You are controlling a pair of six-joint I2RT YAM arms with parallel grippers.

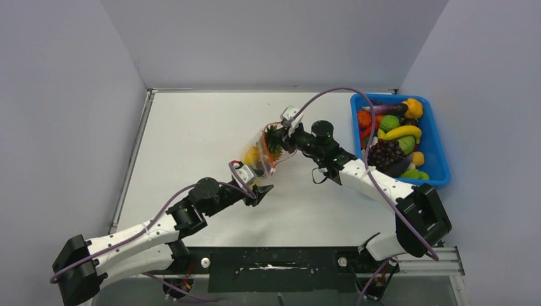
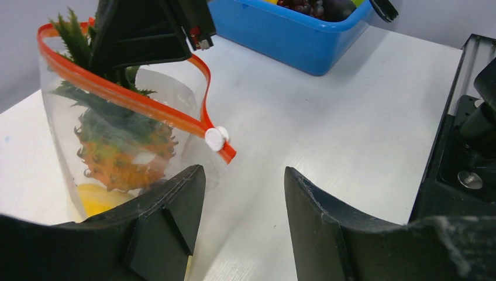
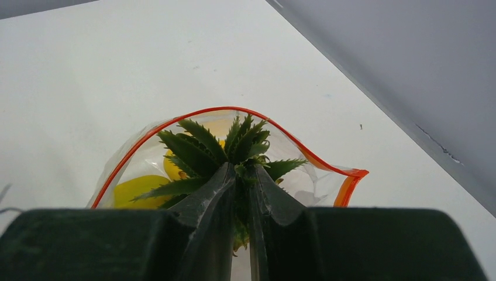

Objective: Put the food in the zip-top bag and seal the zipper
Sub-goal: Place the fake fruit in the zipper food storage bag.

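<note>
Pineapple (image 2: 126, 155) inside open zip-top bag (image 2: 181, 146)

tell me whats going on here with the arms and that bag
The right gripper is pinched on the green crown of the pineapple, which sits down inside the zip-top bag above a yellow piece. The bag's mouth is open and its red zipper is not sealed. The left gripper is open, raised beside the bag near the white slider. More toy food sits in the blue bin.
</note>
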